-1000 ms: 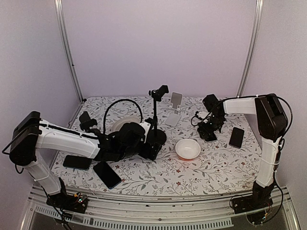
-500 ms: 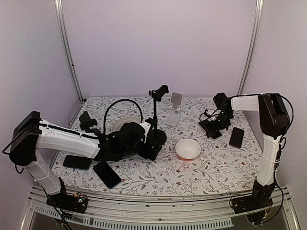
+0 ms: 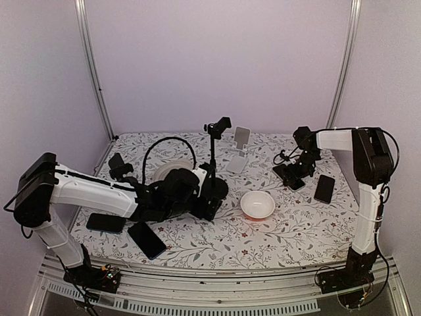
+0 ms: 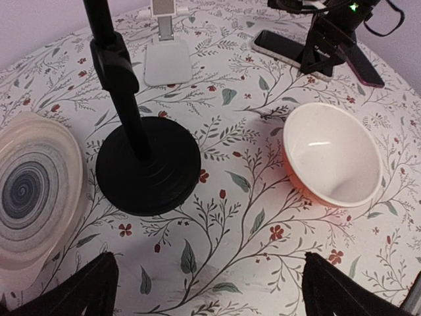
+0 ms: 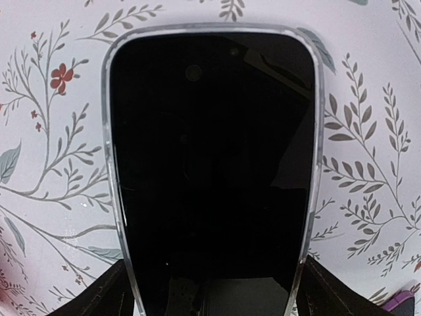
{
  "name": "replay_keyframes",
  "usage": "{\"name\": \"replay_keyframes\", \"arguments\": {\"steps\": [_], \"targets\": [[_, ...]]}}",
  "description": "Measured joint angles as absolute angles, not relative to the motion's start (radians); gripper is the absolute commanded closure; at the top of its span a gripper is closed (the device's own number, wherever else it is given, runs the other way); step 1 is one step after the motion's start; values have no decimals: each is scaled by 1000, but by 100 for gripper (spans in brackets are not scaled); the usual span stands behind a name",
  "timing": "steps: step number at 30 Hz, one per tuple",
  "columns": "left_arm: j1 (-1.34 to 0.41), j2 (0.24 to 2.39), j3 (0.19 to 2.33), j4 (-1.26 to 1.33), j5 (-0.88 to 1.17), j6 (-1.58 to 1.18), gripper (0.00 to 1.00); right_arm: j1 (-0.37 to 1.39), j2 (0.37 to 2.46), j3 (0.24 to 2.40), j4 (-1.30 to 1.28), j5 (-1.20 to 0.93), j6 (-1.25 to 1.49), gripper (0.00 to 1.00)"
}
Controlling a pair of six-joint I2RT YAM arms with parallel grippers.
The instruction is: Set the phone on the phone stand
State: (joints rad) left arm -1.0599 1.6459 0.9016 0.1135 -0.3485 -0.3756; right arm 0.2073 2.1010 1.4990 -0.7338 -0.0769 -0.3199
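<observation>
Grasp step: right hand (image 5: pixel 212 299) open astride the phone (image 5: pixel 210 158) (left hand (image 4: pixel 210 289) open too); next I close, lift toward the phone stand (image 3: pixel 239 153).

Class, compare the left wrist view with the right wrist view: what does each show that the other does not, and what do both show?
Left wrist only: the white phone stand, black pole stand, bowl, patterned plate, and the left gripper, open. Right wrist only: nothing new, just a close-up of the right gripper, its fingers flanking the near end of the clear-cased phone. Both: that phone flat on the floral tablecloth, under the right gripper, and a second phone.
</observation>
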Motion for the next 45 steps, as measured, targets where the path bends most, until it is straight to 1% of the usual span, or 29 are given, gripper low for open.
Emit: {"name": "replay_keyframes", "arguments": {"steps": [4, 11, 14, 17, 18, 23, 29, 34, 39, 41, 45], "targets": [[-1060, 1646, 902, 113, -348, -375, 1, 203, 2101, 1499, -730, -76, -323, 34], [-1059, 1646, 906, 107, -346, -375, 2, 202, 2075, 1461, -690, -70, -329, 50], [-1059, 1647, 930, 68, -360, -383, 3, 202, 2030, 1406, -667, -86, -330, 59], [-1059, 1652, 968, 40, -373, -394, 4, 202, 1953, 1348, -664, -115, -332, 64], [-1059, 1652, 973, 41, -373, -397, 6, 202, 1924, 1335, -663, -128, -333, 65], [-1065, 1652, 991, 17, -381, -414, 7, 203, 1750, 1284, -632, -208, -332, 67], [-1108, 1678, 1110, -10, -404, -410, 8, 203, 1562, 1190, -604, -315, -344, 67], [-1168, 1716, 1231, 13, -337, -398, 11, 205, 1409, 1091, -592, -416, -364, 67], [-1178, 1787, 1345, 73, -305, -429, 15, 233, 1232, 992, -564, -507, -386, 66], [-1178, 1831, 1400, 92, -305, -442, 15, 252, 1185, 970, -549, -531, -397, 66], [-1178, 1909, 1497, 115, -299, -454, 16, 271, 1161, 961, -532, -570, -415, 66]]}}
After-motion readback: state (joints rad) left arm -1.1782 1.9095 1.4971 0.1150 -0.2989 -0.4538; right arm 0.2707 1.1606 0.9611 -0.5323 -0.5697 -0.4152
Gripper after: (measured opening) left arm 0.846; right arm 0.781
